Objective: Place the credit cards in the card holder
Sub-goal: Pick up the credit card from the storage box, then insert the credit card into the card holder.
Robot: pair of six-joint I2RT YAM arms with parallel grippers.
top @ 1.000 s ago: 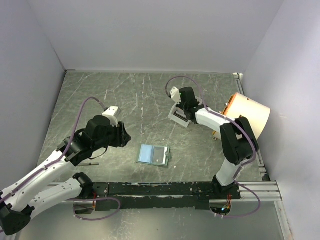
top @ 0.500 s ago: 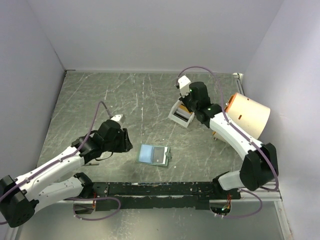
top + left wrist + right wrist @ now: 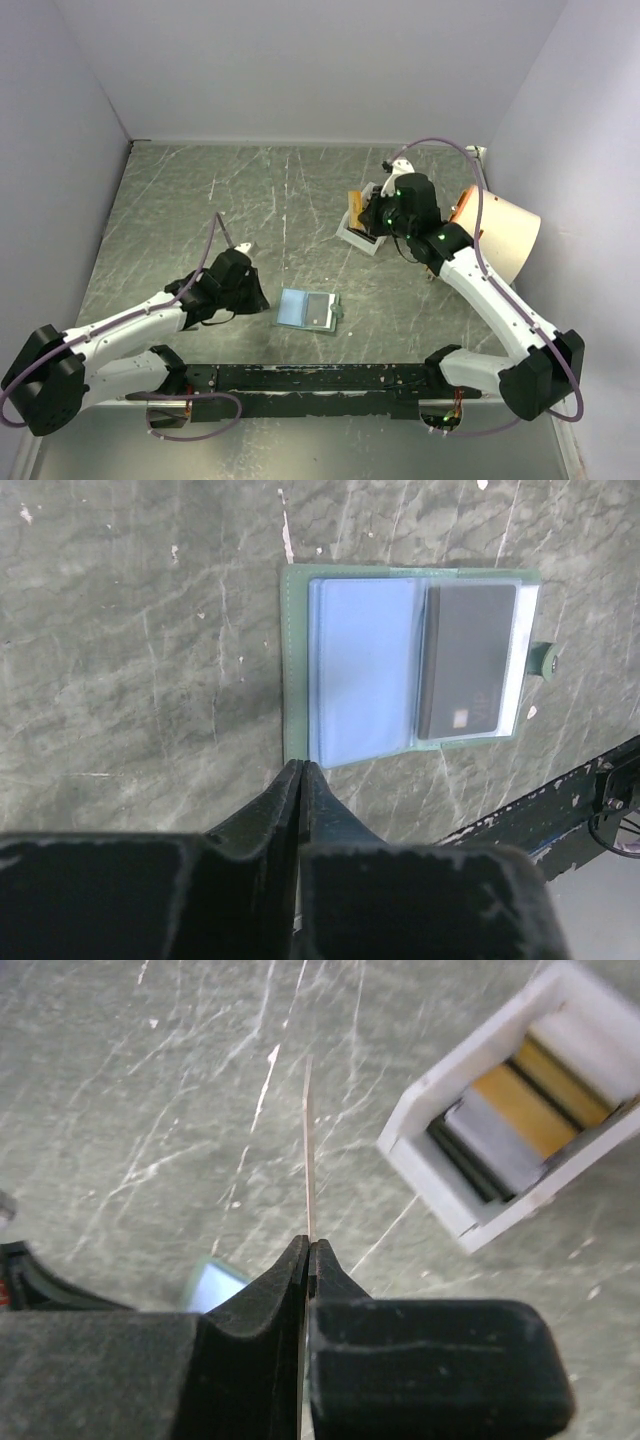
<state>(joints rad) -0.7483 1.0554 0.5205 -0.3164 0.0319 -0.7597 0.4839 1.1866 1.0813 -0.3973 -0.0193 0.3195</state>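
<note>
The card holder (image 3: 360, 670) lies open and flat on the grey marbled worktop (image 3: 200, 200), just ahead of the rail between the two arm bases, with its pale blue-grey inside facing up. A dark card (image 3: 465, 660) sits in the clear pocket of the half that carries the snap button (image 3: 545, 660); the other half shows only its blue lining. The left claw (image 3: 300, 768) is low beside the holder with its fingers pressed together and nothing between them, the tips at the holder's edge near a corner of the bare half (whether they touch it cannot be told). Farther back and to the right, the right claw (image 3: 308, 1245) is clamped on a gold card (image 3: 308, 1140) held on edge above the worktop, so the wrist view shows it only as a thin line. The card is up beside the white tray (image 3: 430, 1095), clear of its walls. More cards (image 3: 510, 1105) stand packed inside that tray, gold, dark and pale ones. A cream drum with an orange rim (image 3: 500, 235) lies by the right wall.
</note>
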